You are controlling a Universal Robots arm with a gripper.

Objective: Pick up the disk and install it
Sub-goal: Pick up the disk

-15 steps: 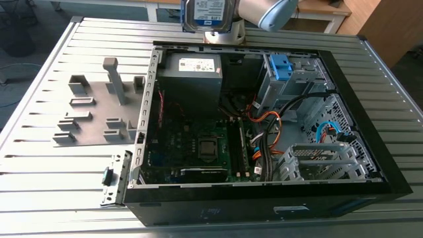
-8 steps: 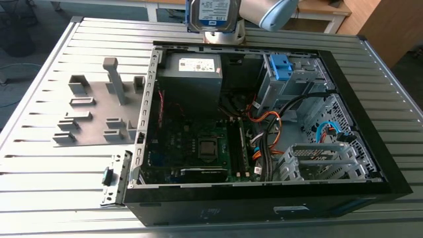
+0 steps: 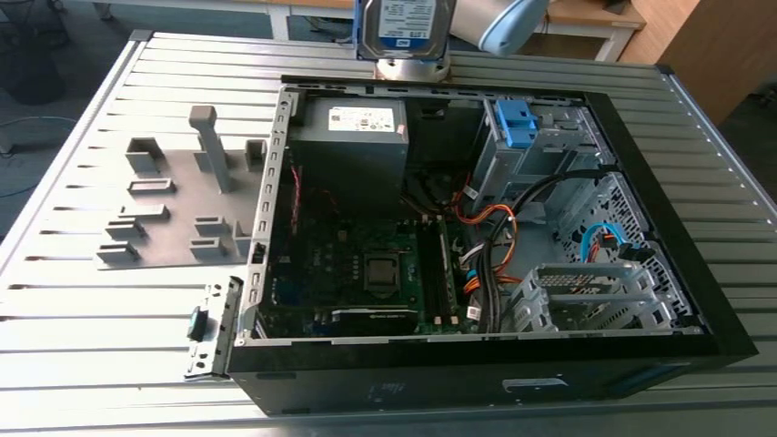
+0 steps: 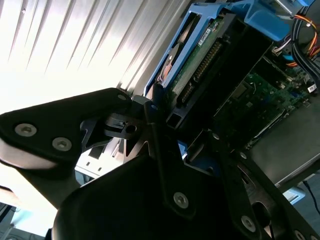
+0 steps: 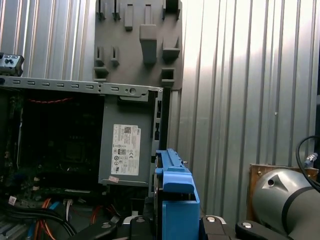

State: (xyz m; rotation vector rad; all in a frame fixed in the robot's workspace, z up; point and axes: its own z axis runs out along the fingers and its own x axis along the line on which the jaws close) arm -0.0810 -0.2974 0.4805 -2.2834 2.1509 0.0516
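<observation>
Since, I judge, it must clear the computer case (image 3: 401,387) wall: one disk (image 3: 401,27), upright, my gripper (image 4: 172,120) jaws clamped on its blue bracket (image 5: 175,185), above the power supply (image 3: 352,137).

Flat rectangular silver hard drive with a blue-and-white label, framed by a bright blue plastic bracket (image 3: 405,25). It is aloft, touching neither table nor case. In the exterior view it stands on edge with the label face toward the camera, its upper part cut off by the frame. It hangs just beyond the far wall of the open black computer case (image 3: 680,300). In the second wrist view its underside shows (image 4: 199,54): green circuit board, a row of connector pins, and a blue rail along the long side. It is clamped between the fingers of the black gripper (image 4: 178,124). In the first wrist view it is edge-on (image 5: 176,172), with the blue bracket upright.
</observation>
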